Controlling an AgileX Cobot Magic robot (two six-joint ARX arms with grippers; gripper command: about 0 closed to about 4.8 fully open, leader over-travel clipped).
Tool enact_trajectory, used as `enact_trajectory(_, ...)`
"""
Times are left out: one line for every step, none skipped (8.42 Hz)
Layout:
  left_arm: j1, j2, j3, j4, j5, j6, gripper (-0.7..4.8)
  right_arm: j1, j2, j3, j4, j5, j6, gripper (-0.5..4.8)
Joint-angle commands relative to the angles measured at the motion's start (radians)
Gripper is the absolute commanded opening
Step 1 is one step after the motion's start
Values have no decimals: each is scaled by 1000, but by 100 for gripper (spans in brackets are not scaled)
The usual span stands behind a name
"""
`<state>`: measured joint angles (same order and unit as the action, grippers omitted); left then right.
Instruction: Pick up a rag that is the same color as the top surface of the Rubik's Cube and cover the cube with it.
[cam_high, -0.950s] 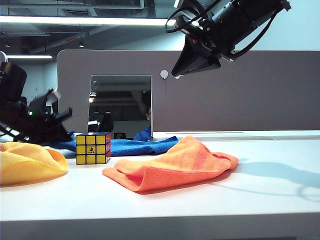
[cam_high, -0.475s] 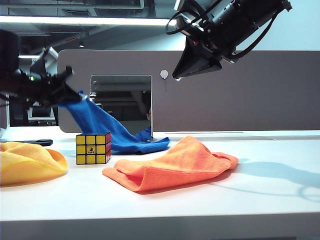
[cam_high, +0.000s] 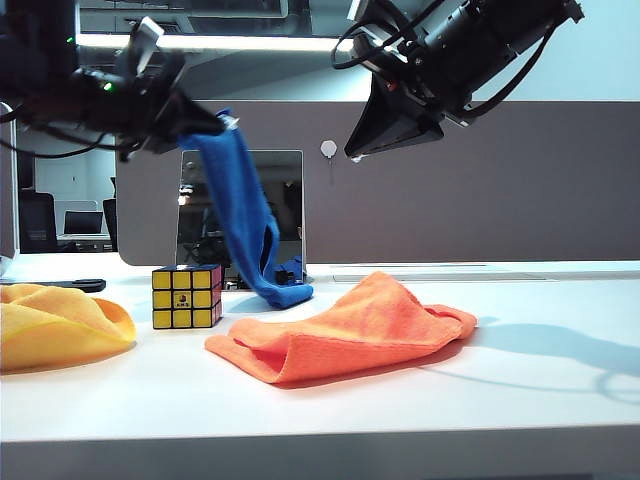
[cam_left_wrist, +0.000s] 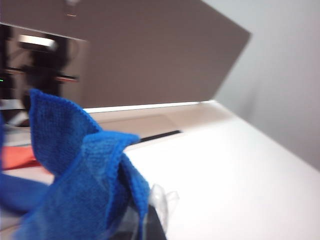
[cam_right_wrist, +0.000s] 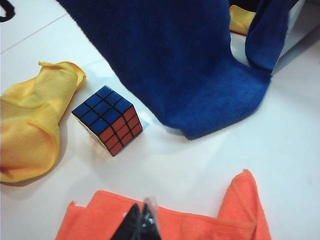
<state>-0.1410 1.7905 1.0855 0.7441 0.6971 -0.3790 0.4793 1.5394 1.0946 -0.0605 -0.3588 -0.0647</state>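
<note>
Three cloths are sharing this white table (cam_high: 560, 400), and I am lifting the one that matters: my left gripper (cam_high: 205, 122), jaws pinched tight on a corner of the deep blue rag (cam_high: 245, 215), is now riding high at the upper left of the exterior view, where a second ago it was down at table level with the rag lying flat behind the Rubik's Cube (cam_high: 186, 297). The rag is hanging from that grip in a long fold, its lower end still trailing on the table just behind and to the right of the cube, so it is not yet fully clear of the surface. From my left wrist the blue microfibre is bunching up close against the fingers. The cube is standing untouched, yellow face to the exterior camera, between the yellow cloth (cam_high: 55, 325) and the orange cloth (cam_high: 345, 335); my right wrist view is showing its blue top face, matching the rag, and its red side. My right gripper (cam_right_wrist: 140, 223) is waiting well above the orange cloth, its fingertips together and holding nothing. By my reckoning the pick is done and the cover is still ahead: I am needing to carry the rag over the cube and spread it, or it may drape beside the cube.
</note>
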Motion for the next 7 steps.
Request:
enact_trajectory(-90,-70,-1,-111,-13,-41,-6,0,-5,3,27,19,-25,-5)
enact_trajectory(-89,-107,-1,-222,-69,12,-6,0,-5,4,35,27,-25,-5)
enact_trajectory(-88,-168,-1,-367,-95,98,-6,0,-5,4,46,27,-25,-5)
enact_trajectory(-88,-193,-1,-419,-95,103,-6,-1,-5,3,58,26,-24,-5)
enact_trajectory(-88,-203,-2,-454,-95,103,-5,0,-5,3,65,26,-24,-6)
enact_trajectory(-88,-209,-2,-538,-96,105,-6,-1,-5,3,64,26,-24,-5)
enact_trajectory(-88,-212,-2,-621,-100,148,-6,-1,-5,3,65,26,-24,-5)
